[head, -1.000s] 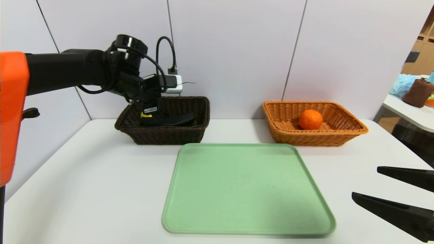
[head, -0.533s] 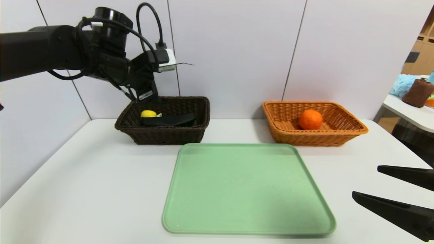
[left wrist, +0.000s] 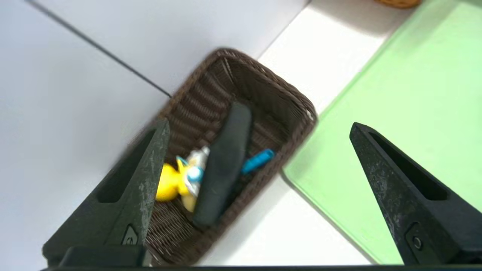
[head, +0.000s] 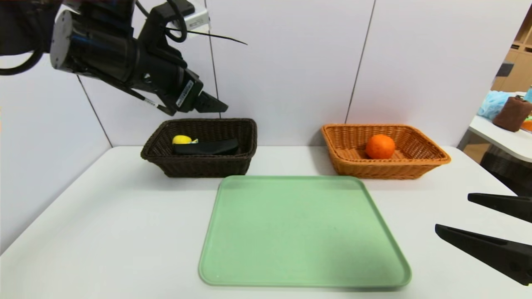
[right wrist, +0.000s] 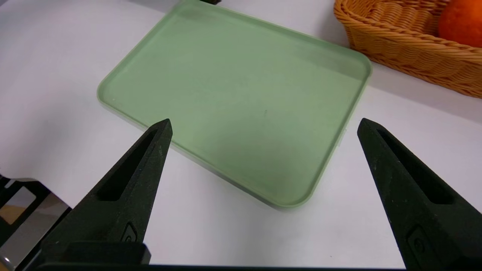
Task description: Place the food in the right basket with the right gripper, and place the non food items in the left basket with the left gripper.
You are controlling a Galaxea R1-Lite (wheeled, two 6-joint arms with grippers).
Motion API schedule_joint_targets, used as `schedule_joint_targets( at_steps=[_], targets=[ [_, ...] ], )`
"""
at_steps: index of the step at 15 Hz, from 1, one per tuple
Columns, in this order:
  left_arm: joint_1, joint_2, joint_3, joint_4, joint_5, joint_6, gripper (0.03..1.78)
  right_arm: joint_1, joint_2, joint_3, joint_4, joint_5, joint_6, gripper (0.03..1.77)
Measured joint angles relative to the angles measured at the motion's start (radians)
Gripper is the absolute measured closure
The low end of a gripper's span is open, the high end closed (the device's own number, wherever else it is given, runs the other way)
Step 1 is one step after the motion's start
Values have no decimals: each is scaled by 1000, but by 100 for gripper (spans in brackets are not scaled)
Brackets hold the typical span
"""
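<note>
The dark brown left basket (head: 199, 166) (left wrist: 293, 113) holds the yellow duck toy (head: 181, 139) (left wrist: 167, 182), the long black pouch (head: 208, 146) (left wrist: 226, 165) and the spoon, of which only the blue handle (left wrist: 258, 160) shows. My left gripper (head: 218, 107) (left wrist: 260, 124) hangs open and empty above that basket, well clear of its rim. The orange (head: 380, 146) (right wrist: 461, 19) lies in the orange-tan right basket (head: 395, 170) (right wrist: 395, 41). My right gripper (head: 453, 211) (right wrist: 264, 121) stands open and empty at the table's front right, beside the tray's near corner.
A bare green tray (head: 299, 232) (right wrist: 241, 113) (left wrist: 395, 113) lies mid-table in front of both baskets. A wall runs close behind the baskets. A side table (head: 503, 137) with cloths stands off to the right.
My left gripper has risen out of the dark basket and swung up, leaving the duck and pouch inside. The right gripper has lifted very slightly.
</note>
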Motion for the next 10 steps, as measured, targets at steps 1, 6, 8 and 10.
schedule_joint_targets(
  at_steps=[1, 6, 8, 10],
  targets=[
    [-2, -43, 62, 0, 3, -19, 12, -2, 1, 0, 1, -7, -4, 10],
    [42, -311, 448, -63, 9, -98, 12, -58, 14, -12, 4, -33, -20, 10],
    [79, -425, 598, -104, 9, -127, 12, -95, 17, -14, 4, -34, -39, 10],
    [109, -530, 724, -147, 9, -168, 12, -116, 16, -2, 5, -52, -40, 10]
  ],
)
